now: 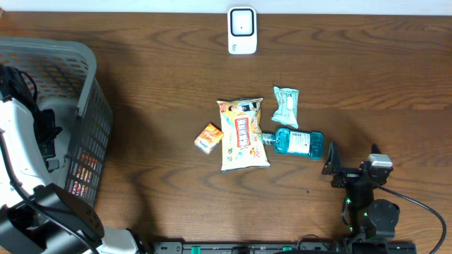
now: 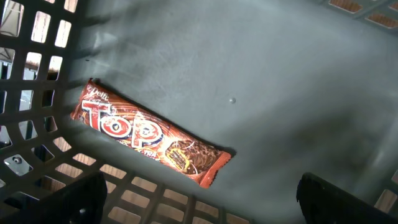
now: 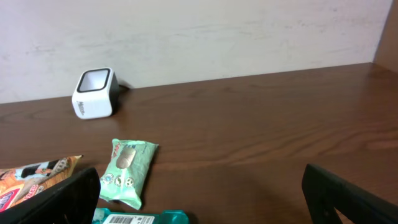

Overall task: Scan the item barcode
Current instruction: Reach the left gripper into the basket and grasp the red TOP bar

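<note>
A red-brown chocolate bar wrapper [image 2: 149, 134] lies flat on the grey floor of the basket [image 2: 280, 74]. My left gripper [image 2: 199, 211] hangs open well above it, with nothing between its fingers. The white barcode scanner [image 1: 241, 29] stands at the table's far edge and also shows in the right wrist view as the scanner [image 3: 94, 93]. My right gripper [image 3: 202, 205] is held open above the table at the front right, empty. It points past a blue mouthwash bottle [image 1: 298, 142] whose barcode label [image 3: 124, 218] faces up.
The grey basket [image 1: 88, 92] fills the left side, with my left arm reaching into it. Mid-table lie a yellow snack bag [image 1: 244, 134], a small orange box [image 1: 209, 137] and a green wipes pack [image 1: 286, 106]. A wall rises behind the scanner.
</note>
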`<state>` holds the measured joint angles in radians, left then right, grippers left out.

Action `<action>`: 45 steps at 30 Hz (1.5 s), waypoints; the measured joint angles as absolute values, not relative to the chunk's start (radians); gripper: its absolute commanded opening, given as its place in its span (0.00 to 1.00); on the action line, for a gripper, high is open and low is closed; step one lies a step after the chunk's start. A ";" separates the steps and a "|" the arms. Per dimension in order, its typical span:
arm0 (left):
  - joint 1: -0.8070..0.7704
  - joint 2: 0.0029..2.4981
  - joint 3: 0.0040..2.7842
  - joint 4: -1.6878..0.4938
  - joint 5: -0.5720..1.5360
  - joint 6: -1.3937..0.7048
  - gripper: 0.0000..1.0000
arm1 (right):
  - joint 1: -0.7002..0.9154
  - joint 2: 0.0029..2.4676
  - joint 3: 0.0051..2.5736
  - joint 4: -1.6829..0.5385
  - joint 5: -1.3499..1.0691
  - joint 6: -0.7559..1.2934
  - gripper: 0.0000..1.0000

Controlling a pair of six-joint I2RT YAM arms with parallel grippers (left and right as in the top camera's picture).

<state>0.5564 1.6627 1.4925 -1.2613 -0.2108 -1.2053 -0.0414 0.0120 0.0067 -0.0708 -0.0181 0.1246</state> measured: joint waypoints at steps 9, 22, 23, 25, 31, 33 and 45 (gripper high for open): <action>0.556 1.663 1.493 -1.265 -0.208 -1.161 0.98 | -0.041 0.012 0.007 -0.071 -0.018 0.125 0.99; 0.556 1.674 1.387 -1.288 -0.155 -1.472 0.98 | -0.041 0.012 0.007 -0.071 -0.018 0.125 0.99; 0.556 1.678 1.369 -1.283 -0.156 -1.496 0.98 | -0.041 0.012 0.007 -0.071 -0.019 0.125 0.99; 0.560 1.690 1.335 -1.274 -0.156 -1.539 0.98 | -0.041 0.012 0.007 -0.071 -0.019 0.125 0.99; 0.564 1.731 1.225 -1.156 -0.155 -1.603 0.98 | -0.041 0.012 0.007 -0.071 -0.019 0.125 0.99; 0.569 1.750 1.201 -1.136 -0.154 -1.611 0.98 | -0.041 0.012 0.007 -0.071 -0.018 0.125 0.99; 0.589 1.838 1.186 -1.102 -0.121 -1.628 0.98 | -0.041 0.012 0.007 -0.071 -0.018 0.125 0.99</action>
